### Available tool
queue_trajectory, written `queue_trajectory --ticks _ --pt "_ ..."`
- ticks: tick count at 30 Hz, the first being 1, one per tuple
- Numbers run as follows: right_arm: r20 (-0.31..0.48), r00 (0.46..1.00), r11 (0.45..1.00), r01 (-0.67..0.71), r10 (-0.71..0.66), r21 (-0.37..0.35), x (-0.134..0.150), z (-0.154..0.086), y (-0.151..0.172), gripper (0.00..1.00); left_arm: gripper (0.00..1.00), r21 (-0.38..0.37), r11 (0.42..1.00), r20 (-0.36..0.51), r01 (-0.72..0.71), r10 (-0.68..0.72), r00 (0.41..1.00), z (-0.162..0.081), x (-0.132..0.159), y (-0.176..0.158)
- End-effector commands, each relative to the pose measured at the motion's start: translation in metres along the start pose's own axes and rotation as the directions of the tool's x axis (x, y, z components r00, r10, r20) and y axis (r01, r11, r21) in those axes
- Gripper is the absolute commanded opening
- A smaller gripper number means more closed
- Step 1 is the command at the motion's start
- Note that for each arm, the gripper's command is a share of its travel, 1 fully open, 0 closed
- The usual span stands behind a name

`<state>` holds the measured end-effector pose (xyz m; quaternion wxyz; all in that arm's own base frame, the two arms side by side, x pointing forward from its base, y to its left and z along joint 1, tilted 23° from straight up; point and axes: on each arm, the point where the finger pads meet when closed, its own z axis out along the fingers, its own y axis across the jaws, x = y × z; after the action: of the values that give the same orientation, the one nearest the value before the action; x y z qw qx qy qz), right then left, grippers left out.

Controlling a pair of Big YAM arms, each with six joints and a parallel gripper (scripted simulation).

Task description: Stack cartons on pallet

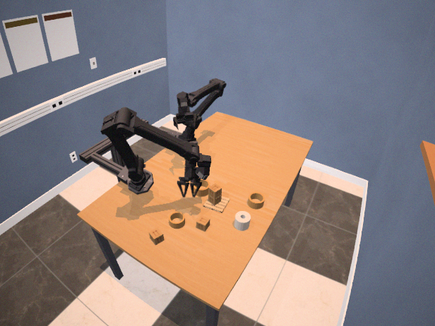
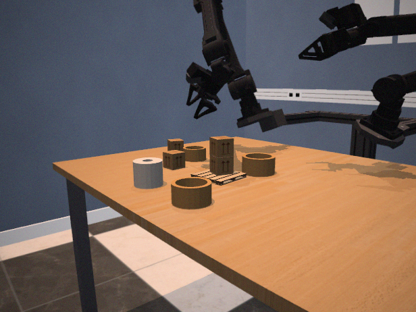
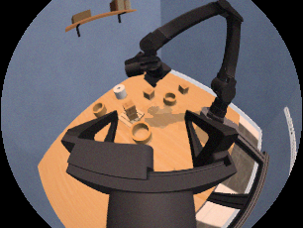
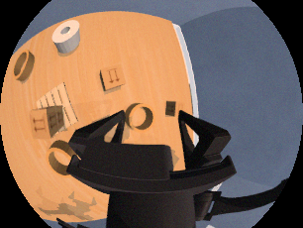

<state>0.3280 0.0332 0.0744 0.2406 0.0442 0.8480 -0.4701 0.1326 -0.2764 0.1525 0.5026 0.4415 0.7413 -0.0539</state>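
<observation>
Two brown cartons stand stacked [image 1: 215,194] on the small wooden pallet [image 1: 216,204]; the stack also shows in the exterior view [image 2: 221,155]. Two more cartons stand loose on the table: one [image 1: 203,224] just in front of the pallet and one [image 1: 156,236] nearer the table's front corner. My right gripper [image 1: 188,187] [image 2: 202,101] hangs open and empty above the table, beside the stack and well higher than it. My left gripper [image 1: 183,121] [image 2: 310,54] is open and empty, high above the table's far edge. The cartons' numbered faces are hidden.
Three brown rings lie around the pallet: one behind it [image 1: 203,188], one to its right [image 1: 255,200], one in front left [image 1: 176,220]. A white roll [image 1: 242,221] stands in front right of the pallet.
</observation>
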Motion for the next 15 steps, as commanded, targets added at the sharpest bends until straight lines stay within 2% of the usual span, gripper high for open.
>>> queue_trajectory --ticks 1,2,4,6,10,15 --pt "-0.057 0.994 0.996 0.092 -0.091 0.005 0.0 0.042 -0.047 0.79 1.0 0.02 0.999 0.094 0.043 -0.044 0.995 0.039 -0.074 -0.012" --pt "-0.084 0.993 0.997 0.079 -0.079 0.004 0.005 0.054 -0.055 0.79 1.0 0.033 0.999 0.102 0.042 -0.045 0.994 0.048 -0.079 -0.018" --pt "-0.084 0.993 0.997 0.079 -0.079 0.004 0.005 0.054 -0.055 0.79 1.0 0.033 0.999 0.102 0.042 -0.045 0.994 0.048 -0.079 -0.018" --pt "-0.134 0.99 0.999 0.044 -0.044 -0.004 0.015 0.076 -0.071 0.79 1.0 0.062 0.998 0.086 0.018 -0.023 0.996 0.074 -0.077 -0.036" --pt "-0.218 0.975 0.998 -0.045 0.032 -0.054 0.039 0.115 -0.095 0.79 1.0 0.12 0.993 0.117 0.008 -0.022 0.993 0.116 -0.086 -0.061" --pt "-0.28 0.956 0.978 -0.137 0.089 -0.155 0.071 0.147 -0.113 0.79 1.0 0.188 0.982 0.099 -0.034 0.016 0.995 0.179 -0.057 -0.098"
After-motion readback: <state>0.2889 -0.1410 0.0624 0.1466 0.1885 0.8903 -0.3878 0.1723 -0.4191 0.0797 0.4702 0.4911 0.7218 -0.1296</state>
